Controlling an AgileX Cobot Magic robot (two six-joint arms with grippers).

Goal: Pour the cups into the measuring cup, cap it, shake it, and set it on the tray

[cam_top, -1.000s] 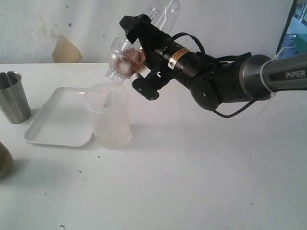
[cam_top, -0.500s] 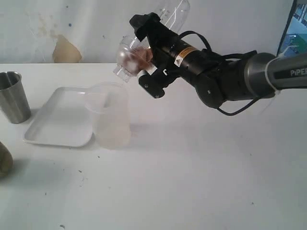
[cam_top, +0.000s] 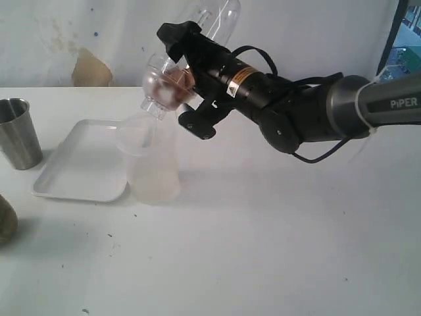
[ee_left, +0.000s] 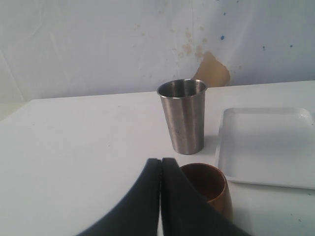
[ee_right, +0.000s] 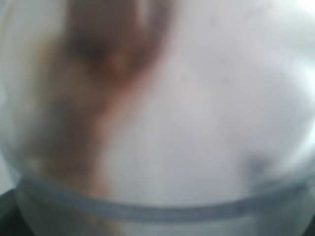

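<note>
Two cups (ee_left: pixel 183 118), one tray (cam_top: pixel 72 178); right claw (cam_top: pixel 183 79) clasps measuring cup (cam_top: pixel 214 14), left claw (ee_left: pixel 161 164) closed empty.

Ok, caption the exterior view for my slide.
Right hand holds the capped measuring cup tilted above the frosted tub; white tray and steel tumbler sit to its left.

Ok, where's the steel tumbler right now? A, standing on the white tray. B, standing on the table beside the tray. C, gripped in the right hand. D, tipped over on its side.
B: the steel tumbler stands upright on the table, apart from the white tray, while the right hand holds the measuring cup in the air.
</note>
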